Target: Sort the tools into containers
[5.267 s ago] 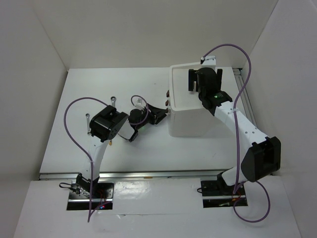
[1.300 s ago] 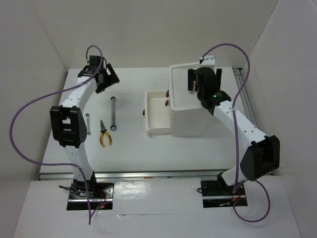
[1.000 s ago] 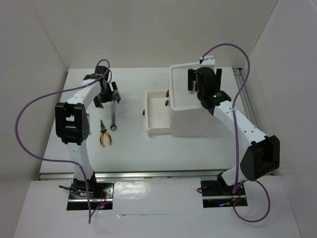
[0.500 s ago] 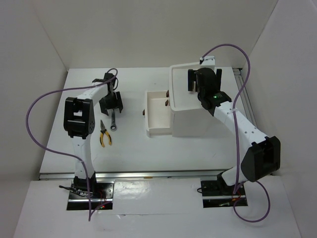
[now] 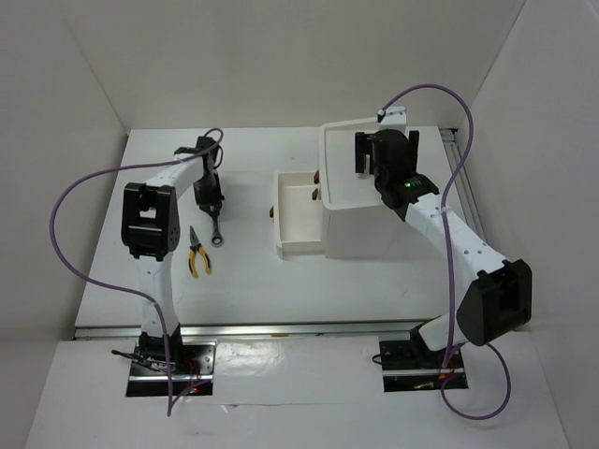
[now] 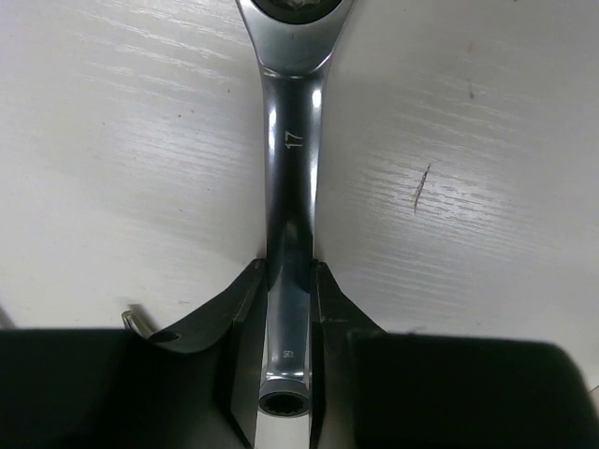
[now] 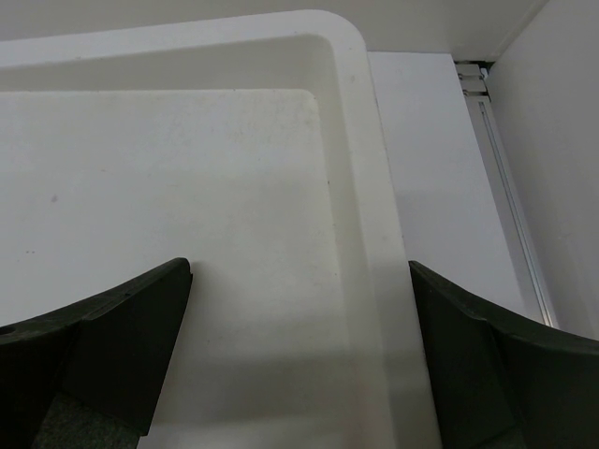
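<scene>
Gripping the silver wrench (image 6: 288, 168) by its shaft, my left gripper (image 6: 288, 281) presses both fingers against it on the table (image 6: 468, 140), well left of the white box unit (image 5: 374, 234). My right gripper (image 7: 299, 346) hangs spread wide above that unit's top tray (image 7: 351, 140). The pliers (image 5: 197, 254) lie farther left.

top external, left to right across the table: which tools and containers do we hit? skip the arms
pliers → wrench → open drawer → white box unit
</scene>
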{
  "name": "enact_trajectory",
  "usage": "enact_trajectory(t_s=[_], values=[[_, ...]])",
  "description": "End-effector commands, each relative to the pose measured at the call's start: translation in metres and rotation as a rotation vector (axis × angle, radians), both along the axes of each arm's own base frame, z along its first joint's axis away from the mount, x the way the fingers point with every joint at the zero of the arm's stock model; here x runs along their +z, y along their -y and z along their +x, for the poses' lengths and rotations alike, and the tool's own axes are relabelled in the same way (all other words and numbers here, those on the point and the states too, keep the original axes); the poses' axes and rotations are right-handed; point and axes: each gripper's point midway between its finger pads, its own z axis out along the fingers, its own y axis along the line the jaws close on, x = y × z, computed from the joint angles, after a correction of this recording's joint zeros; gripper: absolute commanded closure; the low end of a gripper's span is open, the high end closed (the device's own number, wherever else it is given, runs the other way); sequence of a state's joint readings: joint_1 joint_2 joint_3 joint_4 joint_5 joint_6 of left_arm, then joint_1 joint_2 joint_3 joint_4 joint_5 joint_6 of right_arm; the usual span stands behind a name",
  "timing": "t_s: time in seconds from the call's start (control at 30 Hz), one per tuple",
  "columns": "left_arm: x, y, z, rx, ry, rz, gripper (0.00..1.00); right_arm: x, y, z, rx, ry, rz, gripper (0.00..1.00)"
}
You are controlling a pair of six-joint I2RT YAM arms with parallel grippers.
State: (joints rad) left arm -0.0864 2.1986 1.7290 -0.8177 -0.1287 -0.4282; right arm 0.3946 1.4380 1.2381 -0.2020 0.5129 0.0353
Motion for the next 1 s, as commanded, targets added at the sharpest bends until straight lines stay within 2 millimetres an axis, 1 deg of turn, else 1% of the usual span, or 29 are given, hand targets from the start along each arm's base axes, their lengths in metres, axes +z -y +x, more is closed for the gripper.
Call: enact_trajectory(t_s=[0.0, 0.03, 0.07, 0.1, 0.17, 0.2, 0.23, 0.3, 0.33, 0.37, 0.4, 0.43, 0.47, 0.5, 0.57, 0.6, 0.63, 0.67, 0.7, 0.73, 0.77, 0.8, 0.83, 0.87, 0.9, 0.97], values=[[-0.033, 0.001, -0.022, -0.010, -0.094, -0.026, 1.00, -0.117, -0.067, -0.065, 0.262, -0.425, 0.051, 0.00], [-0.020, 0.004, -0.015, -0.015, -0.039, -0.048, 1.00, -0.113, -0.069, -0.062, 0.263, -0.415, 0.055, 0.00], [0.019, 0.011, 0.009, -0.017, 0.124, -0.086, 1.00, -0.113, -0.069, -0.062, 0.264, -0.415, 0.055, 0.00], [0.031, 0.018, 0.008, -0.020, 0.168, -0.152, 1.00, -0.113, -0.069, -0.062, 0.264, -0.415, 0.055, 0.00], [0.070, 0.025, 0.018, -0.014, 0.293, -0.222, 1.00, -0.113, -0.069, -0.062, 0.264, -0.415, 0.055, 0.00], [0.109, 0.033, 0.022, -0.033, 0.402, -0.276, 1.00, -0.113, -0.069, -0.062, 0.264, -0.415, 0.055, 0.00], [0.126, 0.037, 0.028, -0.043, 0.469, -0.318, 1.00, -0.113, -0.065, -0.061, 0.253, -0.415, 0.057, 0.00], [0.155, 0.044, 0.031, -0.076, 0.554, -0.355, 1.00, -0.113, -0.067, -0.061, 0.263, -0.418, 0.064, 0.00], [0.164, 0.045, 0.029, -0.085, 0.573, -0.365, 1.00, -0.113, -0.067, -0.061, 0.263, -0.418, 0.064, 0.00], [0.187, 0.049, 0.030, -0.110, 0.637, -0.388, 1.00, -0.113, -0.067, -0.061, 0.263, -0.418, 0.064, 0.00], [0.196, 0.054, 0.028, -0.121, 0.662, -0.414, 1.00, -0.113, -0.067, -0.061, 0.263, -0.418, 0.064, 0.00], [0.205, 0.063, 0.023, -0.145, 0.679, -0.470, 1.00, -0.113, -0.065, -0.061, 0.256, -0.416, 0.059, 0.00], [0.234, 0.068, 0.022, -0.173, 0.761, -0.499, 1.00, -0.113, -0.065, -0.061, 0.255, -0.415, 0.059, 0.00], [0.246, 0.072, 0.019, -0.169, 0.787, -0.537, 1.00, -0.113, -0.065, -0.061, 0.255, -0.415, 0.059, 0.00], [0.272, 0.094, 0.012, -0.233, 0.839, -0.611, 1.00, -0.117, -0.065, -0.061, 0.254, -0.424, 0.056, 0.00], [0.282, 0.108, 0.009, -0.268, 0.861, -0.644, 1.00, -0.117, -0.065, -0.061, 0.254, -0.424, 0.056, 0.00], [0.301, 0.118, 0.011, -0.306, 0.918, -0.680, 1.00, -0.117, -0.065, -0.061, 0.254, -0.424, 0.056, 0.00], [0.310, 0.128, 0.011, -0.337, 0.946, -0.707, 1.00, -0.117, -0.065, -0.061, 0.254, -0.424, 0.056, 0.00], [0.323, 0.145, 0.006, -0.382, 0.967, -0.727, 1.00, -0.117, -0.065, -0.061, 0.254, -0.424, 0.056, 0.00], [0.322, 0.153, 0.012, -0.418, 0.979, -0.719, 1.00, -0.117, -0.065, -0.061, 0.254, -0.424, 0.056, 0.00], [0.328, 0.161, 0.016, -0.430, 1.000, -0.719, 1.00, -0.117, -0.065, -0.061, 0.254, -0.424, 0.056, 0.00], [0.324, 0.173, 0.016, -0.471, 0.994, -0.714, 1.00, -0.118, -0.064, -0.062, 0.253, -0.433, 0.053, 0.00], [0.305, 0.176, 0.023, -0.467, 0.953, -0.719, 1.00, -0.118, -0.064, -0.062, 0.253, -0.433, 0.053, 0.00], [0.306, 0.182, 0.028, -0.468, 0.967, -0.736, 1.00, -0.114, -0.063, -0.062, 0.246, -0.420, 0.051, 0.00], [0.296, 0.186, 0.029, -0.472, 0.947, -0.761, 1.00, -0.114, -0.063, -0.062, 0.246, -0.420, 0.051, 0.00], [0.284, 0.205, 0.031, -0.500, 0.949, -0.787, 1.00, -0.114, -0.063, -0.062, 0.246, -0.420, 0.051, 0.00]])
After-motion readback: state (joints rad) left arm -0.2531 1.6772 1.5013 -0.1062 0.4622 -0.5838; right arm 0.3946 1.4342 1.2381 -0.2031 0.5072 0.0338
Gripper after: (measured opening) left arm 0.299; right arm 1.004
